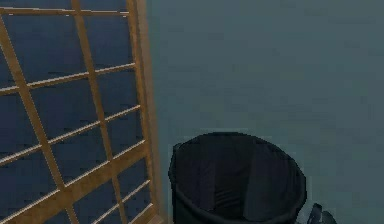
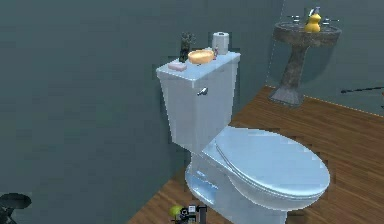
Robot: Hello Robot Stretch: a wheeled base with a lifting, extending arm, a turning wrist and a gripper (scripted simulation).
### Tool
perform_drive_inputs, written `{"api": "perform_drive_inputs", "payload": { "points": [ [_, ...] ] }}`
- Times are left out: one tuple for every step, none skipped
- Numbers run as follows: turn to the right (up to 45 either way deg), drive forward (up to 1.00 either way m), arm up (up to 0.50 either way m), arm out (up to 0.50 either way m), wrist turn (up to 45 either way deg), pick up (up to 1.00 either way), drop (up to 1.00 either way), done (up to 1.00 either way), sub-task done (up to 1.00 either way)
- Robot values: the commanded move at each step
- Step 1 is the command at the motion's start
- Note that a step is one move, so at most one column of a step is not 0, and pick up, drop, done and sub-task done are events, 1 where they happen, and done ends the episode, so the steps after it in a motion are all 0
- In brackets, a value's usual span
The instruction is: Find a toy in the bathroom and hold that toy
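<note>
Though hold of hand (image 2: 184, 213) unclear, yellow duck (image 2: 313, 22) sits well apart on sink (image 2: 296, 42).

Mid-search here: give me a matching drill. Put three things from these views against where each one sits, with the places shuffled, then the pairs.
Things:
A. yellow toy
B. paper roll
C. black bin

Places:
1. on the floor beside the wooden lattice
2. on the pedestal sink
3. on the toilet tank

Pairs: A-2, B-3, C-1
</note>
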Motion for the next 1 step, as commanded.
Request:
{"api": "perform_drive_inputs", "payload": {
  "points": [
    [0.0,0.00,0.00,0.00,45.0,0.00,0.00,0.00,0.00]
  ]
}}
